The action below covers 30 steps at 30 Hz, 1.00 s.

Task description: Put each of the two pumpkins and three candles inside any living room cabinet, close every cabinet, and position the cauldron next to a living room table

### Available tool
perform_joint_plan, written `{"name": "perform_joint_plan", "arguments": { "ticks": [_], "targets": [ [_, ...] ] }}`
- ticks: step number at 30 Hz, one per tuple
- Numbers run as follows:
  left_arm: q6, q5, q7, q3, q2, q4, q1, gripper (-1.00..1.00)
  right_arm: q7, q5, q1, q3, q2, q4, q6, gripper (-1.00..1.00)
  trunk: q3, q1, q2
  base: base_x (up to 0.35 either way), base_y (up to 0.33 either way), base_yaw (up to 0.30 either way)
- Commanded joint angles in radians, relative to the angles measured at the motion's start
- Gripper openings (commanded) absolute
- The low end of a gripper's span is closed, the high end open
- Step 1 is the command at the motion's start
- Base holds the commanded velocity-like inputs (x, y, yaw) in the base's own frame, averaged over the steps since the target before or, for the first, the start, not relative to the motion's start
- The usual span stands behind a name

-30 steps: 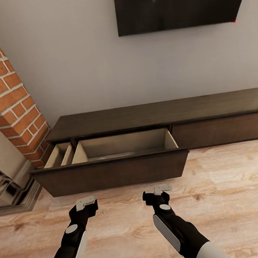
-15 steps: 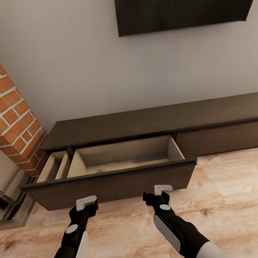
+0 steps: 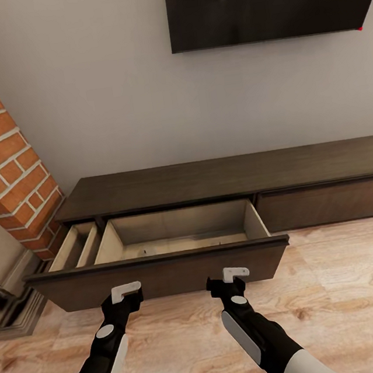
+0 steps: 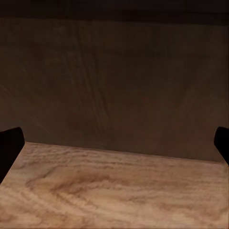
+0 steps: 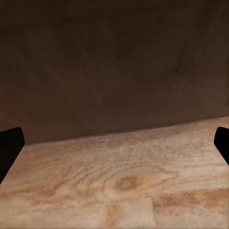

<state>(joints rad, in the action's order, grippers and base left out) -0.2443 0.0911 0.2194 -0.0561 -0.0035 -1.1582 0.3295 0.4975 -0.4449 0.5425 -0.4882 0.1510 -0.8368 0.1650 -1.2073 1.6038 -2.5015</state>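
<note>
Cabinet (image 3: 232,174) lies straight ahead of both arms, long axis running left to right along the wall, its left drawer front (image 3: 156,273) pulled out just past the fingertips. Brick column (image 3: 3,157) stands leftmost; left gripper (image 3: 125,290) and right gripper (image 3: 234,272) hang spread wide, empty, equally near over the wood floor (image 3: 340,284)
</note>
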Motion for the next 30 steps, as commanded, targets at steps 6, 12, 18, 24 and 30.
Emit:
{"name": "perform_joint_plan", "arguments": {
  "ticks": [6, 12, 18, 24, 30],
  "targets": [
    [0.037, 0.009, 0.009, -0.003, 0.0, 0.0, 0.0, 1.0, 0.007, -0.005, 0.001, -0.004, -0.002, -0.001, 0.003, 1.0, -0.009, 0.001, -0.001, 0.0, 0.0, 0.0],
    [0.064, 0.009, 0.009, -0.002, 0.002, 0.011, 0.0, 1.0, 0.006, -0.005, 0.0, -0.007, -0.02, -0.002, -0.016, 1.0, -0.032, 0.003, -0.002, 0.0, 0.0, 0.0],
    [0.111, 0.009, 0.009, -0.002, 0.002, 0.04, 0.0, 1.0, 0.004, -0.003, -0.005, -0.012, -0.031, -0.002, -0.077, 1.0, -0.055, 0.006, -0.004, 0.0, 0.0, 0.0],
    [0.147, 0.007, 0.008, -0.003, 0.002, 0.057, 0.0, 1.0, 0.004, -0.003, -0.006, -0.012, -0.031, -0.002, -0.083, 1.0, -0.078, 0.009, -0.005, 0.0, 0.0, 0.0],
    [0.172, 0.007, 0.009, -0.004, 0.002, 0.058, 0.0, 1.0, 0.004, -0.003, -0.007, -0.014, -0.031, -0.001, -0.133, 1.0, -0.101, 0.012, -0.006, 0.0, 0.0, 0.0]
  ]
}}
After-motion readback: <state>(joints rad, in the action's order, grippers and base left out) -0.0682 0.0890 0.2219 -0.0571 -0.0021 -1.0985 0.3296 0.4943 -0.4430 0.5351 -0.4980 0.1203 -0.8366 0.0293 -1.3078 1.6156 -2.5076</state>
